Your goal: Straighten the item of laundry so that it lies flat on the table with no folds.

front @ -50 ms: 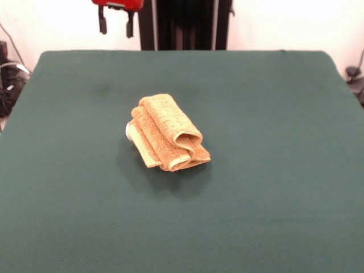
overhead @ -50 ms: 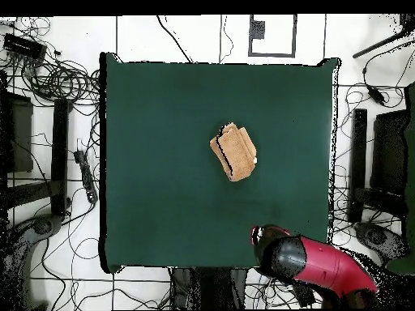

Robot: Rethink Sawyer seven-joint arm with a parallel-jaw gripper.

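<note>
- An orange-tan towel point(front @ -50 ms: 168, 133) lies bunched near the middle of a dark green table point(front @ -50 ms: 273, 170), slightly left of centre in the front view.
- The towel is folded over itself several times into a thick, loose roll, with curled layers showing at its near right end. A small patch of white, probably a label, peeks out at its left edge.
- The cloth is well clear of every table edge, so there is room on all sides to spread it out.
- The gripper point(front @ -50 ms: 116, 25) hangs left of centre, high above the table's far edge and well apart from the towel. Its two dark fingers point down with a visible gap between them, holding nothing.
- From overhead, the red and black arm point(overhead @ -50 ms: 320, 263) sits partly over the table's corner, drawn back.
- The straightening looks not yet begun: the towel is far from flat, and the pulled-back arm likely leaves the view unobstructed.
</note>
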